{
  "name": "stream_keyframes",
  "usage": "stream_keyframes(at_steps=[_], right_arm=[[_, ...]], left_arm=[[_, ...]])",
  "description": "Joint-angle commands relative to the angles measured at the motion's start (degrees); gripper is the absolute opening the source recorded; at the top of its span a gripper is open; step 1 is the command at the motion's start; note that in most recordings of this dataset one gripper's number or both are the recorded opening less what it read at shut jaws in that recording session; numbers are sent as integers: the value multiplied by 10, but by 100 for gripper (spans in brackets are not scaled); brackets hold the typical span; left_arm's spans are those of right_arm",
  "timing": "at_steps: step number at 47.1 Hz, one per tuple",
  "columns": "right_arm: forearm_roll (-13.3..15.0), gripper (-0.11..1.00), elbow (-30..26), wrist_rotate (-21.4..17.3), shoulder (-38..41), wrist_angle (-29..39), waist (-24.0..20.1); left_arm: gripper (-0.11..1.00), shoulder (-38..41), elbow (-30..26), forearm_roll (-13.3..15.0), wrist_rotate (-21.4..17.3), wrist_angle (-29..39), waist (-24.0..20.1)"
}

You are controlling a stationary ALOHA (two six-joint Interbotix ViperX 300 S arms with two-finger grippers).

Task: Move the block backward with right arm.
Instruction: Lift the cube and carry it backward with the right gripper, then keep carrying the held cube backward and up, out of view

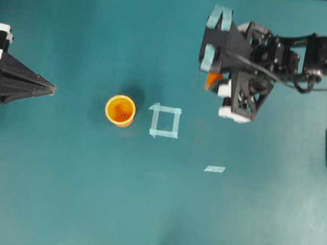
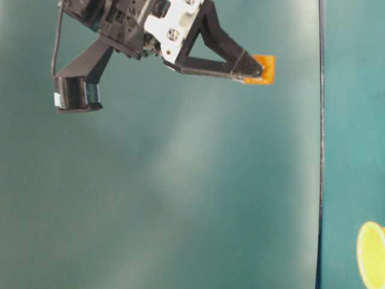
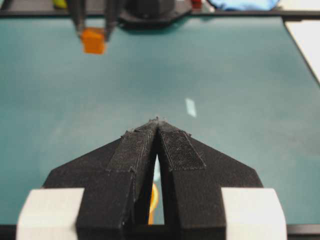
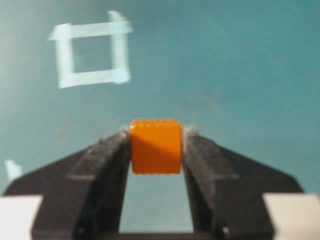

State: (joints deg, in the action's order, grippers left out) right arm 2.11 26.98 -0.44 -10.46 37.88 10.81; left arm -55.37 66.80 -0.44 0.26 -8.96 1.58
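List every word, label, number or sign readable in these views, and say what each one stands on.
None: no view shows any readable text.
The tape square and the tape strip on the table are plain, unmarked pieces.
The block and the cup show no print.

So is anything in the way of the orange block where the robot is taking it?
Nothing visible is. The block is already held between the right gripper's fingers, lifted off the table. The cup and the tape square sit apart from it, nearer the middle.
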Motion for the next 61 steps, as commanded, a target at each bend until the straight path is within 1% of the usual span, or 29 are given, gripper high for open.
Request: stream_keyframes(at_steps=[1, 13, 20, 25, 33, 43, 50, 61], right_arm=[[1, 40, -18, 3, -13, -2, 28], [5, 40, -33, 9, -8, -10, 119], [18, 40, -53, 11, 4, -21, 172], [21, 40, -75, 9, 18, -27, 209], [21, 40, -112, 9, 43, -28, 252], [21, 40, -149, 9, 69, -28, 280], [21, 40, -147, 0, 81, -25, 299], [21, 40, -150, -28, 83, -32, 301]], left_arm=[[0, 2, -18, -1, 0, -4, 1], [0, 2, -18, -2, 0, -2, 2], [0, 2, -19, -1, 0, 0, 1], [0, 2, -19, -1, 0, 1, 1], [0, 3, -18, -2, 0, 1, 1], [0, 4, -19, -1, 0, 1, 1], [0, 3, -19, -1, 1, 1, 1], [0, 1, -19, -1, 1, 1, 2]])
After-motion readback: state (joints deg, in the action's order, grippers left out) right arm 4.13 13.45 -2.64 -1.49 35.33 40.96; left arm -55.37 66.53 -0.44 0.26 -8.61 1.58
